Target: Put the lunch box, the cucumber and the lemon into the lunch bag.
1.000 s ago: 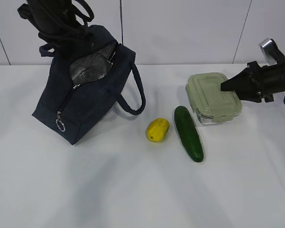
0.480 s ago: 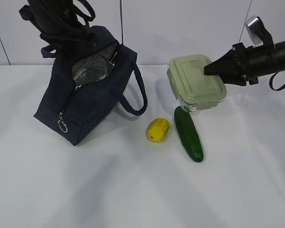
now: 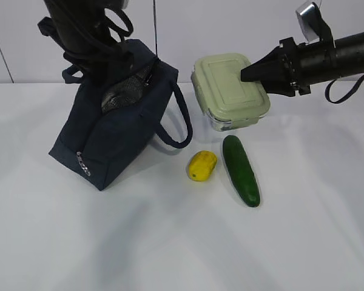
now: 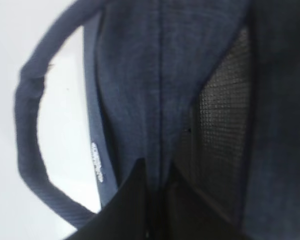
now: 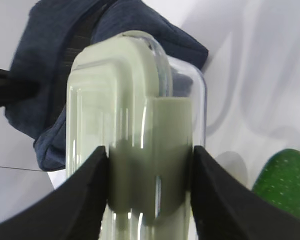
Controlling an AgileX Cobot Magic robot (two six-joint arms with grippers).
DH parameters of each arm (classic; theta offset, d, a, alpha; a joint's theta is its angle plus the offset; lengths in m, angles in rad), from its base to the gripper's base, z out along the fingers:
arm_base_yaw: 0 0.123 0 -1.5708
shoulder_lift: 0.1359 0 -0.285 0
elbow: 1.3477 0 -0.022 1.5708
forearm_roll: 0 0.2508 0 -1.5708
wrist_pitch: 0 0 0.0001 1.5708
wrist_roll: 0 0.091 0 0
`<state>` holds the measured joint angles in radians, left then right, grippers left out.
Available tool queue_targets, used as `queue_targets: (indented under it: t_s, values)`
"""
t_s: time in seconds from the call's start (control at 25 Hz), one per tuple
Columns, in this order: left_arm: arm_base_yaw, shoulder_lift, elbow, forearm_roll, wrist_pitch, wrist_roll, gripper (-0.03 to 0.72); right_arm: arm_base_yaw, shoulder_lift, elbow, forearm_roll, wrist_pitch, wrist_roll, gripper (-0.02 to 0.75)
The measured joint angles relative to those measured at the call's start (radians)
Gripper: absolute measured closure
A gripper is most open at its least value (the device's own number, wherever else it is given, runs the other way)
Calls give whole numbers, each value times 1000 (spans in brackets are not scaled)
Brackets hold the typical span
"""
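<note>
Left gripper fingertips buried in lunch bag fabric, barely distinguishable

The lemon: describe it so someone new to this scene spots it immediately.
Start at the dark navy lunch bag on the left of the white table. Right of it, beside the long green cucumber, lies the lemon: the smallest item, oval and the only yellow one.

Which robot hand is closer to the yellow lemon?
Right. The right gripper holds the lunch box above the lemon; the left gripper grips the lunch bag farther off.
</note>
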<state>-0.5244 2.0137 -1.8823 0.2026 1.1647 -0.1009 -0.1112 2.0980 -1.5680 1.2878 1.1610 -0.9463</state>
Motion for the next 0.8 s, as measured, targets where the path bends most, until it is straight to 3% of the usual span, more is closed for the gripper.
queue_targets:
  t_s: [0.8]
  values:
    - [-28,49,-13,-31,15,0,685,29,-61,-40,13,12,25,376]
